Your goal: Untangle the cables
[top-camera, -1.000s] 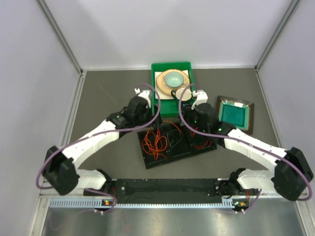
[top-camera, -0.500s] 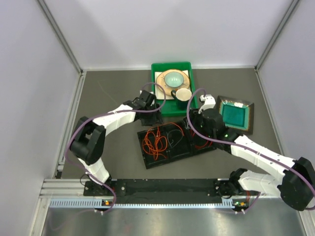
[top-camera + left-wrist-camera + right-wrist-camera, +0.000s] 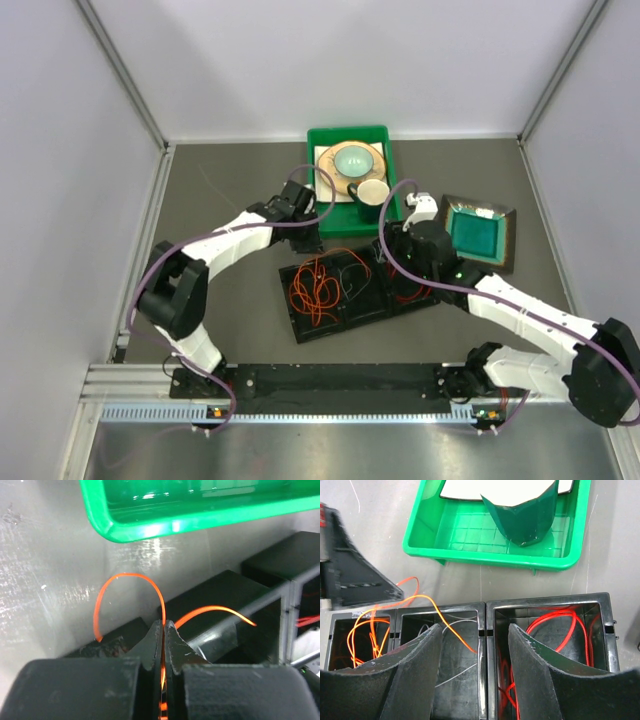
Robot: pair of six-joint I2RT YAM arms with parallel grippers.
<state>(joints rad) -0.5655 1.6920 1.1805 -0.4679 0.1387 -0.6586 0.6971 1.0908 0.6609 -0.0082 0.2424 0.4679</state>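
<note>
A dark grey matte table (image 3: 225,195) is boxed in by a plain pale back wall (image 3: 340,60), left wall (image 3: 55,200) and right wall (image 3: 605,190), with aluminium posts (image 3: 120,72) rising at the far corners and a brushed metal sheet (image 3: 330,452) along its near edge.

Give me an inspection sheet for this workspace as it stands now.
Surface: grey table.
Job's things: orange cable, left compartment of tray, one strand crossing the middle; grey cable, middle; red cable, right.
Clutter: green bin holding bowl and cup; teal dish.
Grippers: left gripper shut on orange cable; right gripper open over tray.
Cables: purple arm cables looping by the wrists.
Surroundings: white walls.
</note>
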